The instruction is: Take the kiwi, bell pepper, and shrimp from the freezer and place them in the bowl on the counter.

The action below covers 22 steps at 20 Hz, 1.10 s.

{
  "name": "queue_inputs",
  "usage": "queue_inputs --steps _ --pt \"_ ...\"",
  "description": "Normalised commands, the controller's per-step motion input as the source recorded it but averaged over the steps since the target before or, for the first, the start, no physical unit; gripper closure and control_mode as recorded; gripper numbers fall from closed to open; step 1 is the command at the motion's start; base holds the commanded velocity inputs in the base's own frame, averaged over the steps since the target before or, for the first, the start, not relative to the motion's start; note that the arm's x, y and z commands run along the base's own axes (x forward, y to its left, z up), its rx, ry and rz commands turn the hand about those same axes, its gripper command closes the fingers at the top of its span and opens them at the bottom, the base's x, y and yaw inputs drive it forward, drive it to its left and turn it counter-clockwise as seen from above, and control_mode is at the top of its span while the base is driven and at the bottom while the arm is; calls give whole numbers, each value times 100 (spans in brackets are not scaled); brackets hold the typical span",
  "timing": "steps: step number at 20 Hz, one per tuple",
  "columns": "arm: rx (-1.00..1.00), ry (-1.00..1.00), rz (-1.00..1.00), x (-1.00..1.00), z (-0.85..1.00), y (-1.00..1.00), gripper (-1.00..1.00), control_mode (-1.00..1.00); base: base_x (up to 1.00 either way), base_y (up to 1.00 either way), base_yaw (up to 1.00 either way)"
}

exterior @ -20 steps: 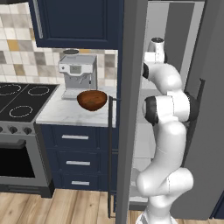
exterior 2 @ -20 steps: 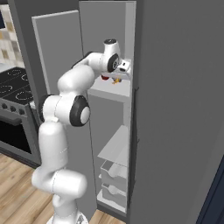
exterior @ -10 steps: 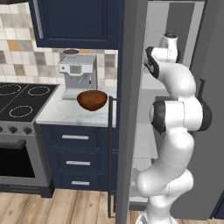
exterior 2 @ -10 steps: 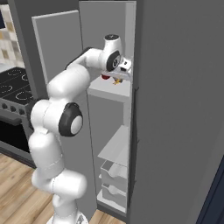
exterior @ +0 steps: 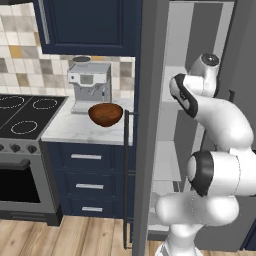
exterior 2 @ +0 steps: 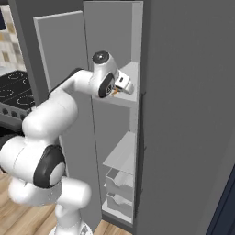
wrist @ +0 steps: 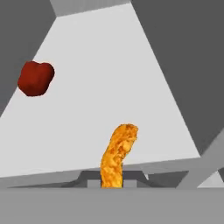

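My gripper (exterior 2: 123, 88) is inside the freezer (exterior 2: 133, 50) over its upper white shelf (exterior 2: 129, 99), shut on the shrimp (wrist: 118, 154), a curved orange sliver that rises between my jaws. That shrimp (exterior 2: 114, 91) also shows as an orange speck under the hand. The bell pepper (wrist: 36, 78), a dark red lump, lies on the shelf farther in, apart from the hand. The reddish-brown bowl (exterior: 105, 114) sits on the white marbled counter (exterior: 67, 129), left of the freezer door. The kiwi is hidden.
The open grey freezer door (exterior: 151, 125) with its long dark handle (exterior: 125, 175) stands between the arm and the counter. A coffee machine (exterior: 89, 85) is behind the bowl, a black stovetop (exterior: 25, 114) left of it. White drawers (exterior 2: 120, 183) fill the freezer's lower part.
The jaws have closed the last bit onto the shrimp. The hand has drawn back a little and lower, and the arm's elbow has swung out to the side.
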Motion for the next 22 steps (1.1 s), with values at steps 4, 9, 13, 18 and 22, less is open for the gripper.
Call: queue_inputs --steps 4,9,13,18,22 --pt "1 -26 -7 -100 12 0 100 -100 0 0 0" --pt "4 -13 -8 -100 26 0 100 -100 0 0 0" --pt "4 0 -8 -100 31 0 100 -100 0 0 0" --pt "3 4 -11 -100 25 0 100 -100 0 0 0" --pt "0 4 -12 -100 1 6 100 -100 0 0 0"
